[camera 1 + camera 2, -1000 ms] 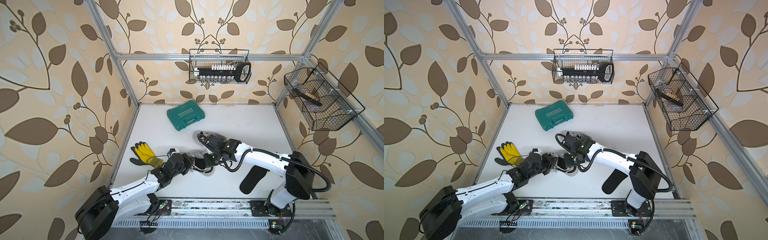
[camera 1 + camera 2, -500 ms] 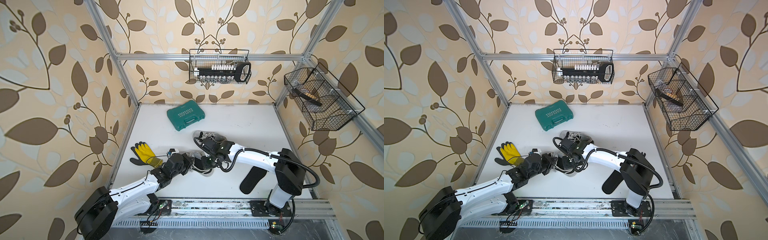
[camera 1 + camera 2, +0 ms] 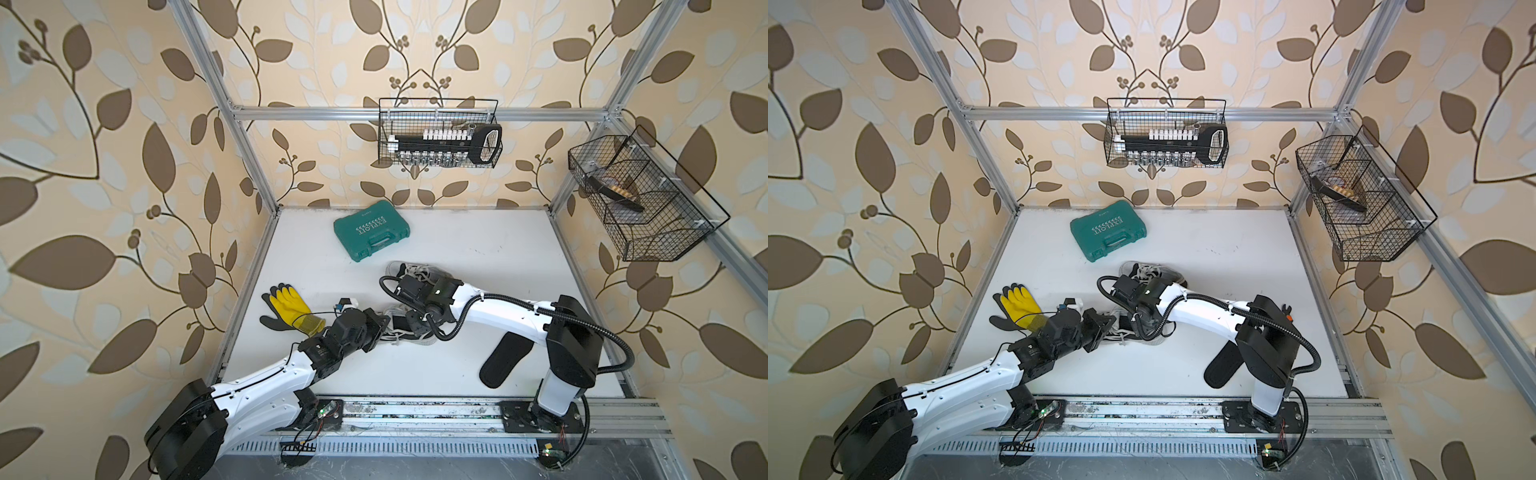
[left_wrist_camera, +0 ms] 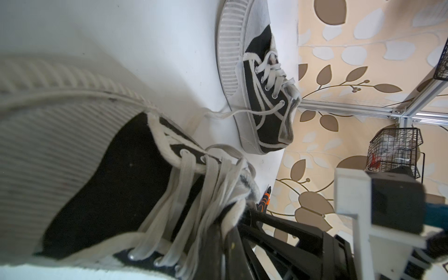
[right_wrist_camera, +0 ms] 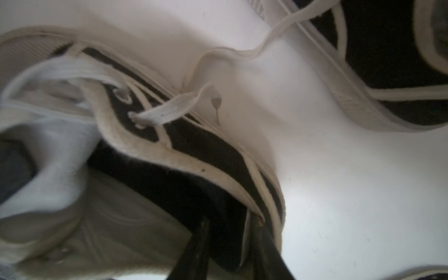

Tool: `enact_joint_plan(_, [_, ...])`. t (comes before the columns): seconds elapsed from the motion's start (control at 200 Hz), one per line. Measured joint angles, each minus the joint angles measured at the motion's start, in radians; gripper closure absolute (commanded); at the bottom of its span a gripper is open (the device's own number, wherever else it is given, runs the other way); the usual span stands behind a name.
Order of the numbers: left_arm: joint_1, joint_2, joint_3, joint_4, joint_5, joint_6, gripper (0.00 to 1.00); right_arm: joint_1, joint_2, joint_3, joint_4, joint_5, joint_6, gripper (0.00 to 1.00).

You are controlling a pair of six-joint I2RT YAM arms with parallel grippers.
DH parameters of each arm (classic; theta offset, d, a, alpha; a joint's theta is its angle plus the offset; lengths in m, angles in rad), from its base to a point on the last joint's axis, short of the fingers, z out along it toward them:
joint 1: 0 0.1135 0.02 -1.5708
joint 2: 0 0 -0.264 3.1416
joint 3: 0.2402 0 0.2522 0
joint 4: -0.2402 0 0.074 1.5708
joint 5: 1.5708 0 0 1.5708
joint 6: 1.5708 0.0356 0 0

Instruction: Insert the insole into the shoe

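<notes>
Lower centre of a top view: left gripper (image 3: 380, 327) is clamped tight, fingers (image 4: 242, 242) nipping the tongue edge of the shoe (image 3: 395, 334) at its opening. Right gripper (image 3: 417, 328) reaches the same shoe from the frame's right side. Right wrist view shows its jaws parted: one finger (image 5: 196, 249) inside the opening, one outside, collar wall between them, not visibly pinched. Shoe is black canvas with loose white laces, lying between the two grippers on the white table (image 3: 478, 257). Inside of the opening looks light; pale fabric lines it. Insole (image 3: 505, 359), black, lies flat on the table at lower right, beside the right arm's base, well apart from the shoe. Second shoe (image 3: 415, 272) sits just above the right wrist in frame, one lace trailing toward the first. Yellow glove (image 3: 289, 305) at left, near the left gripper. Green case (image 3: 371, 235) at upper centre of the table. Tool basket (image 3: 386, 137) hangs top centre, side basket (image 3: 652, 245) at right.
</notes>
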Motion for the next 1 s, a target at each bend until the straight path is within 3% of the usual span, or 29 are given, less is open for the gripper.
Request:
enact_joint_plan(0.28, [0.0,0.01,0.0,0.003,0.006,0.0,1.0,0.039,-0.028,0.078,-0.118,0.094,-0.016,0.63])
enact_joint_plan(0.44, [0.0,0.024,0.0,0.008,0.007,0.0,1.0,0.04,-0.047,0.08,-0.116,0.083,-0.02,0.84])
enact_joint_plan(0.51, [0.0,0.025,-0.001,0.009,0.007,0.0,1.0,0.04,-0.047,0.078,-0.093,0.056,-0.014,0.87])
enact_joint_plan(0.8, [0.0,0.006,-0.049,0.033,0.006,-0.009,1.0,0.024,0.012,-0.054,0.116,-0.055,0.002,0.9])
enact_joint_plan(0.9, [0.0,-0.012,-0.059,0.034,0.006,-0.014,1.0,-0.035,0.108,-0.048,0.156,-0.072,-0.024,0.91])
enact_joint_plan(1.0, [0.0,-0.021,-0.059,0.033,0.006,-0.015,1.0,-0.074,0.111,0.003,0.156,-0.073,-0.077,0.91])
